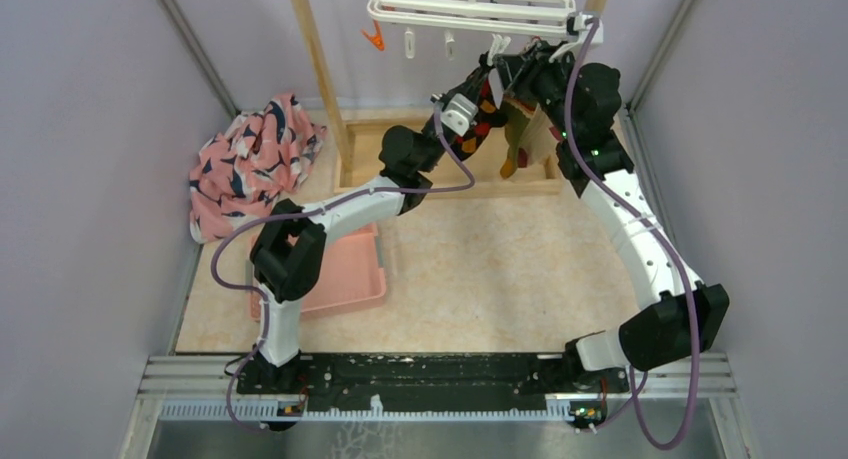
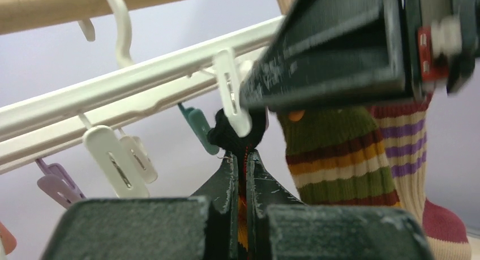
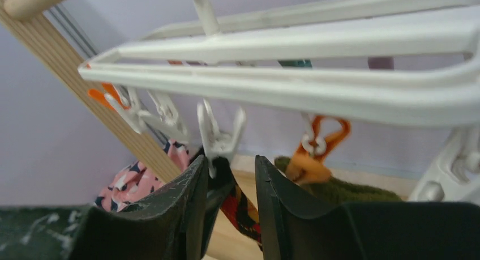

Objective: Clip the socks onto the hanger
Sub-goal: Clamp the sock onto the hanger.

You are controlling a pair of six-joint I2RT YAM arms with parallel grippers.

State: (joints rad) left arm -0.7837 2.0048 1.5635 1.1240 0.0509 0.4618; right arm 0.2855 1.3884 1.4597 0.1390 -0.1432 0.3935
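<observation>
Two grippers are reaching up at the far right under the white plastic rectangular hanger [image 1: 470, 9]. The left gripper [image 2: 244, 158] is clenching the black-red-yellow argyle sock [image 1: 487, 119], pressing its dark cuff against a white plastic clip [image 3: 218, 138]; the right gripper [image 3: 229, 161] is hovering released, straddling that clip. Beside it, the olive-green striped sock [image 2: 334, 152] is hanging from an orange clip [image 3: 320, 138].

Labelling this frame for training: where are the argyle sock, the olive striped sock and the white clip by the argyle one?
argyle sock [image 2: 222, 136], left wrist view, on the black cuff behind the clip.
olive striped sock [image 2: 334, 158], left wrist view, on the banded leg.
white clip [image 2: 229, 79], left wrist view, on its upper body.
</observation>
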